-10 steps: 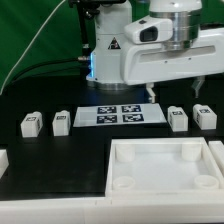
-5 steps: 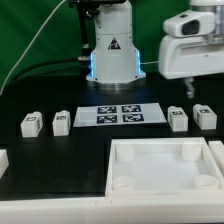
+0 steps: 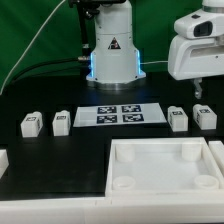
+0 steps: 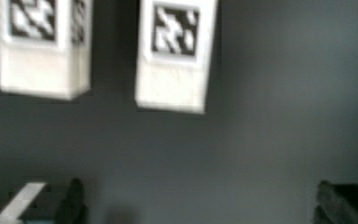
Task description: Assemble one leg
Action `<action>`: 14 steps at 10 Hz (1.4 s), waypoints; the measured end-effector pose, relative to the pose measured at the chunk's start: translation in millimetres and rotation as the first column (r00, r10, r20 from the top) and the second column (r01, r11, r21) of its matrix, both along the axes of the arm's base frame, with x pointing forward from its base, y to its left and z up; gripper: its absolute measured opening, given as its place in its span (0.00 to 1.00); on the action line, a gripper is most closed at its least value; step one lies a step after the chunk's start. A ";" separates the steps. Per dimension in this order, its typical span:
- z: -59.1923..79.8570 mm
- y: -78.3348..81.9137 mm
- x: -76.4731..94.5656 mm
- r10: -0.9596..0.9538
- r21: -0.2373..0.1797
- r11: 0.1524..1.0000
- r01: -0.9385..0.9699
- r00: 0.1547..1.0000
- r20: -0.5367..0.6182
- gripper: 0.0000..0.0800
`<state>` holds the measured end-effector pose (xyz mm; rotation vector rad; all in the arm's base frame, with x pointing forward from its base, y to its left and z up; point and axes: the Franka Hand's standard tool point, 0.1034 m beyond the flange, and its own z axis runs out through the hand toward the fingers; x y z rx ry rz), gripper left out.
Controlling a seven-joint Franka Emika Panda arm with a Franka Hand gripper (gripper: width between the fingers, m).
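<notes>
Four small white legs with marker tags lie on the black table in the exterior view: two at the left (image 3: 30, 124) (image 3: 61, 121) and two at the right (image 3: 177, 118) (image 3: 204, 116). My gripper (image 3: 197, 92) hangs above the right pair without touching them. In the wrist view two legs (image 4: 43, 45) (image 4: 176, 55) lie side by side on the dark table. My gripper (image 4: 202, 205) is open and empty, with its dark fingertips (image 4: 51, 200) set wide apart and short of the legs.
The large white rimmed tray part (image 3: 165, 150) with corner sockets lies at the front. The marker board (image 3: 121, 115) lies between the leg pairs. The robot base (image 3: 112, 55) stands behind it. A white piece (image 3: 3, 158) sits at the left edge.
My gripper has moved to the exterior view's right, from over the marker board to above the right pair of legs. The parts have not moved.
</notes>
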<state>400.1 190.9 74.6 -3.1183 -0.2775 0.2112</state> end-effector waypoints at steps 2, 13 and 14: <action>-1.8 -0.3 -3.6 -0.009 -0.035 0.999 0.003 0.985 -0.171 0.81; -24.9 -7.9 -6.4 -0.009 -0.098 0.994 -0.051 0.846 -0.533 0.81; -27.6 -7.6 -8.9 -0.018 -0.116 0.991 -0.071 0.777 -0.629 0.81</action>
